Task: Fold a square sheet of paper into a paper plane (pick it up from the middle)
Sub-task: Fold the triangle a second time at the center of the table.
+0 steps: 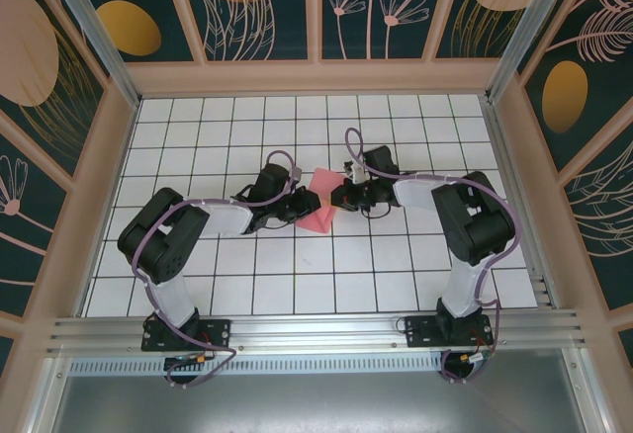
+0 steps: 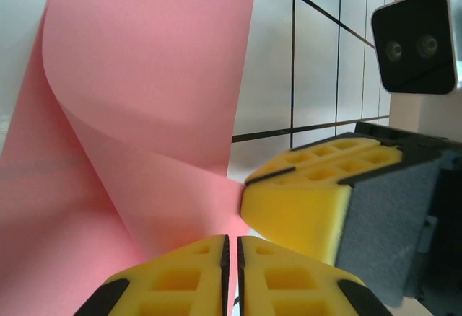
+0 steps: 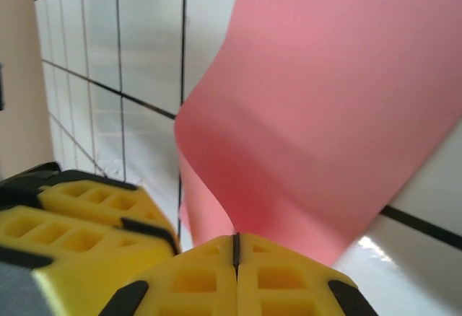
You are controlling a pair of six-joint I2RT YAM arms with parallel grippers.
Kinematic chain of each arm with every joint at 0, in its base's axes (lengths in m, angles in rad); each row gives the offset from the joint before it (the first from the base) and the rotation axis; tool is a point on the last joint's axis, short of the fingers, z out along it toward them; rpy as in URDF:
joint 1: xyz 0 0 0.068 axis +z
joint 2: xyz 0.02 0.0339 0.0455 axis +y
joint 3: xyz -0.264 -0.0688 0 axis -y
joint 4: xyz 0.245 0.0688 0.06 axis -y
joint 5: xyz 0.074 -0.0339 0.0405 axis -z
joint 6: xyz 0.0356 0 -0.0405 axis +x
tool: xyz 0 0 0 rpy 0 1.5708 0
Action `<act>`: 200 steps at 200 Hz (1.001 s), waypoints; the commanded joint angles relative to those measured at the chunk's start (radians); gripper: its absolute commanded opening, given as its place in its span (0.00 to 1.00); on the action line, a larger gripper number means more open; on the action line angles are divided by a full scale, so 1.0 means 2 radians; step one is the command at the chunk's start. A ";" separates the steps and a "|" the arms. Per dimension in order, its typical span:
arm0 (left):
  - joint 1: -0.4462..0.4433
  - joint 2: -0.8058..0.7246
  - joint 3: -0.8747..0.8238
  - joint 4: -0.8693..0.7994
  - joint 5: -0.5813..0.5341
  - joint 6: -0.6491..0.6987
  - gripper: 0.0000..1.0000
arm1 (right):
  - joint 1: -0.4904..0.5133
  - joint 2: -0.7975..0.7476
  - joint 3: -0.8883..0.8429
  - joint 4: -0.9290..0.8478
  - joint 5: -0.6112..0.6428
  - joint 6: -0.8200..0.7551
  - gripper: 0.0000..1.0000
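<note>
Paper: the square sheet of paper [image 1: 318,212] is pink and sits in the middle of the counter [image 1: 198,285], between the two arms.
Paper shape: it is not flat; it bends up in a soft curl.
Left jaws: the left jaws are open just a crack and do not grip the paper, and their yellow fingers [image 2: 173,280] nearly touch.
Right jaws: the right jaws are pressed tight together on the paper, yellow fingers [image 3: 195,280] side by side.
Both: the two sets of jaws are just beside each other.
Counter: white with black lines in squares.
</note>
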 commanded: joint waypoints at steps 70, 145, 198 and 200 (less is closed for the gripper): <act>-0.003 0.030 0.019 0.013 0.043 0.015 0.15 | -0.002 0.017 0.020 -0.038 0.051 -0.028 0.05; -0.009 0.043 0.029 0.014 0.051 0.016 0.14 | -0.002 0.029 0.034 -0.048 0.059 -0.037 0.05; -0.010 0.052 0.033 0.015 0.054 0.015 0.13 | -0.002 0.035 0.037 -0.051 0.065 -0.038 0.05; -0.010 0.053 0.033 0.014 0.054 0.015 0.13 | -0.002 0.035 0.036 -0.050 0.065 -0.039 0.05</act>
